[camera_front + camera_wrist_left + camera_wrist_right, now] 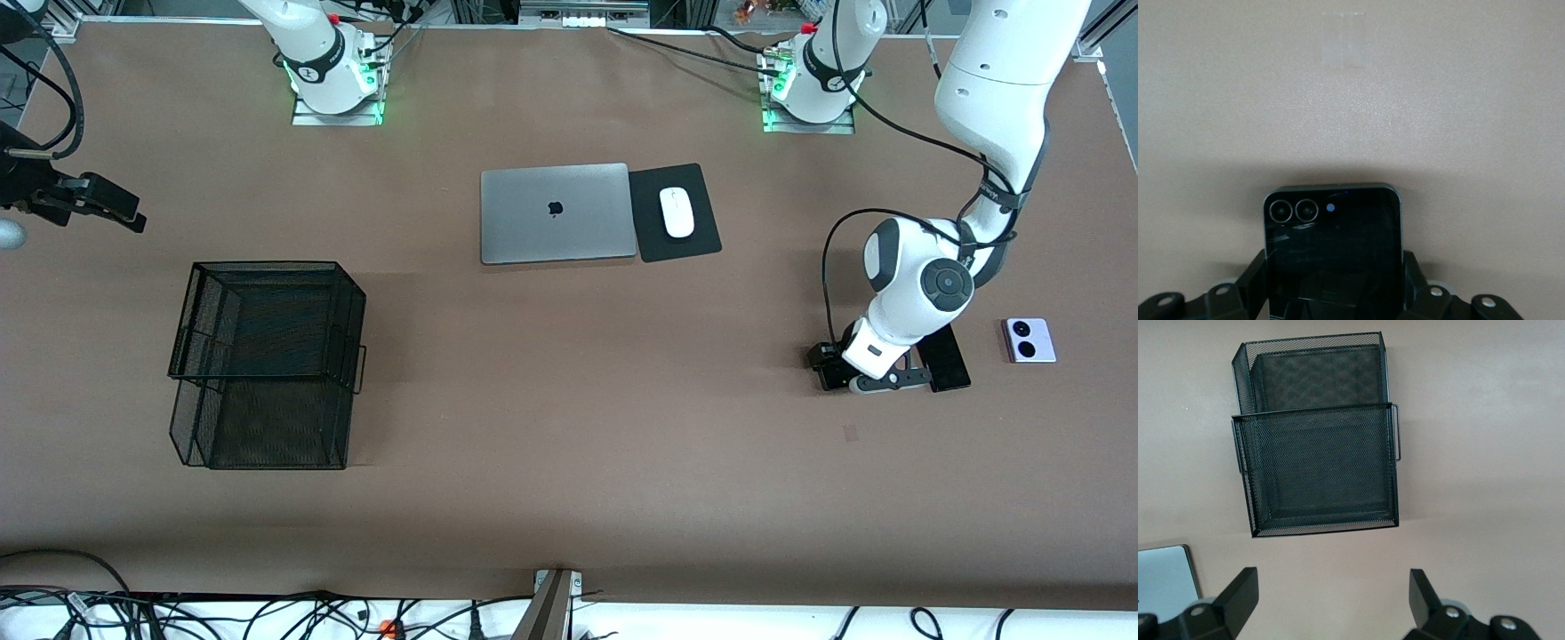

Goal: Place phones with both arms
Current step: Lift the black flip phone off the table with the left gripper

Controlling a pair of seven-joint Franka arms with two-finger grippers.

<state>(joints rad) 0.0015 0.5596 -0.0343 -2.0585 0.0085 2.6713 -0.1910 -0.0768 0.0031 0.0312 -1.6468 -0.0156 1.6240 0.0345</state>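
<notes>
**A:** Right gripper (1331, 585) waits over the right arm's end of the table, jaws wide apart and empty, looking down at the black mesh tray (267, 264). Silver laptop (556, 213) and white mouse (677, 212) sit mid-table.

**B:** Left gripper (1333, 267) is low at its own end, fingers clamped on the small black phone's (1331, 227) edges. The slim black phone (947, 360) lies just beside it, the white-lavender phone (1029, 340) close by.

**A:** My worry is that the glossy sides slip on the lift, or the wrist nudges the slim one.
</notes>
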